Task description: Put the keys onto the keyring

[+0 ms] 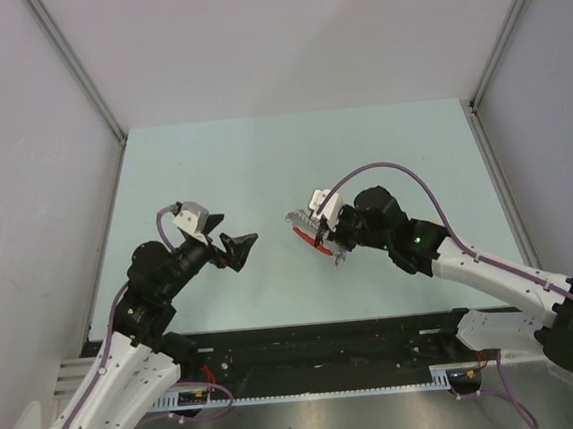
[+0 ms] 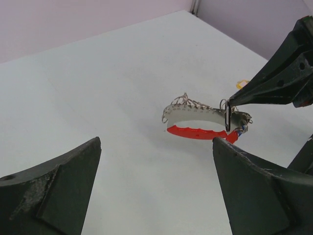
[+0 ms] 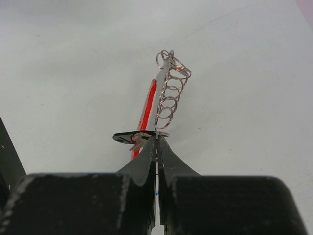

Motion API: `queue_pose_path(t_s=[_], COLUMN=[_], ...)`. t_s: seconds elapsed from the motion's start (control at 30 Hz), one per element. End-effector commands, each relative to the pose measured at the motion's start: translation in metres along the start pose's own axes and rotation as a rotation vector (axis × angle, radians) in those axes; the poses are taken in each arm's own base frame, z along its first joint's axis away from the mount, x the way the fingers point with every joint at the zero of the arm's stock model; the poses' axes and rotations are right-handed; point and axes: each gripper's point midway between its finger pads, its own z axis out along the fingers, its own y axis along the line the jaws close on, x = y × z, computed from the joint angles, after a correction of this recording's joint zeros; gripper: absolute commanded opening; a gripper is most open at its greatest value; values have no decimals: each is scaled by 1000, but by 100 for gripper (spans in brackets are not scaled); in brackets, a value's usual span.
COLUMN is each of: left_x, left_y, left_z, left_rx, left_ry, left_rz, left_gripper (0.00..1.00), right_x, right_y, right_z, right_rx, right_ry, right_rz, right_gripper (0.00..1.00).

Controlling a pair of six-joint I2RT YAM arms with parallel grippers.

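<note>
Your left gripper's fingers [image 2: 58, 191] are filling the bottom of the left wrist view. They are standing wide apart with nothing between them. The left gripper [image 2: 156, 142] is facing the keyring [image 2: 210, 113] but is staying well clear of it.

The right gripper [image 3: 156, 139] is clamping shut on the keyring's near end, where a dark flat tab [image 3: 128, 137] is sticking out sideways. It is holding the keyring out over the table [image 1: 262, 166], and the keyring seems to be hanging clear of the surface.

The strap [image 2: 172, 108] is curving round into the red piece [image 2: 195, 133], and a chain of small rings [image 3: 168, 95] is running along it.

You are handling something light and floppy. The strap is likely bending and the chain swinging, so anything you push is probably going to give way. The wire rings are thin, springy and slippery, so be taking them edge-on with the fingertips only.

The keys are hard to make out. A yellow speck [image 2: 242, 83] is showing behind the right gripper and a blue one [image 2: 238, 131] by the red piece. Whether they are key heads, you cannot tell.
</note>
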Motion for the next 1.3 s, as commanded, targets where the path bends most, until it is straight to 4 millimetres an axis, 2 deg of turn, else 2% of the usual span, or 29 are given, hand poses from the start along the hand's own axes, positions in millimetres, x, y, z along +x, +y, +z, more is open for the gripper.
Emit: queue_pose_path(t_s=[0.0, 0.2, 0.27, 0.37, 0.5, 0.63, 0.8, 0.87, 0.9, 1.03, 1.1, 1.17, 1.27], left_x=[2, -1, -6, -5, -10, -13, -13, -13, -12, -15, -15, -15, -17], left_y=[10, 12, 15, 21, 24, 27, 26, 26, 26, 24, 22, 22, 21], left_z=[-4, -11, -15, -20, -28, -32, -33, -33, -33, -33, -33, -33, -35], left_rx=[-47, -67, -89, -124, -153, -170, -164, -165, -163, -154, -145, -142, -142], left_ry=[2, -32, -49, -53, -92, -116, -120, -118, -116, -121, -121, -118, -122], left_rz=[22, 3, 12, 19, 37, 41, 47, 49, 51, 55, 59, 59, 64], left_gripper=[100, 100, 100, 100, 100, 100, 100, 100, 100, 100, 100, 100, 100], right_x=[-23, -16, -27, -23, -8, 18, 50, 53, 63, 82, 83, 93, 95], right_y=[-2, 1, -5, -6, -4, 8, 25, 27, 31, 34, 33, 34, 30], right_z=[15, 42, 51, 66, 79, 85, 80, 75, 72, 60, 54, 49, 40], right_rx=[-32, -80, -66, -64, -74, -129, -170, -165, -169, -146, -124, -104, -56], right_ry=[-103, -92, -132, -130, -90, -12, 47, 51, 72, 120, 120, 146, 146], right_rz=[-22, -27, -42, -41, -18, 28, 103, 131, 142, 184, 203, 227, 254], right_gripper=[0, 0, 0, 0, 0, 0, 0, 0, 0, 0, 1, 3, 9])
